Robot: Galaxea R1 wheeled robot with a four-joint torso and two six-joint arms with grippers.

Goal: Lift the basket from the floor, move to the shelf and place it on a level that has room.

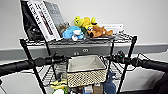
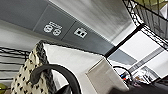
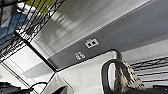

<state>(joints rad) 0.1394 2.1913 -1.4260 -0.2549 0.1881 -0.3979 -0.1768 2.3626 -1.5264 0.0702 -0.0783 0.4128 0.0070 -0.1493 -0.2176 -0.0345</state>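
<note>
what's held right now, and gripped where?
Nothing; the basket is between both open grippers at the rack's second tier: left gripper at its left end, right gripper at its right end, near the rim.

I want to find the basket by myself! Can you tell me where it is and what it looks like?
Find the tall black wire shelf against the grey wall. Under its top tier, with the books and plush toys, two black robot arms have the basket between them. It is the only box shape there: off-white cloth inside, speckled beige sides.
</note>
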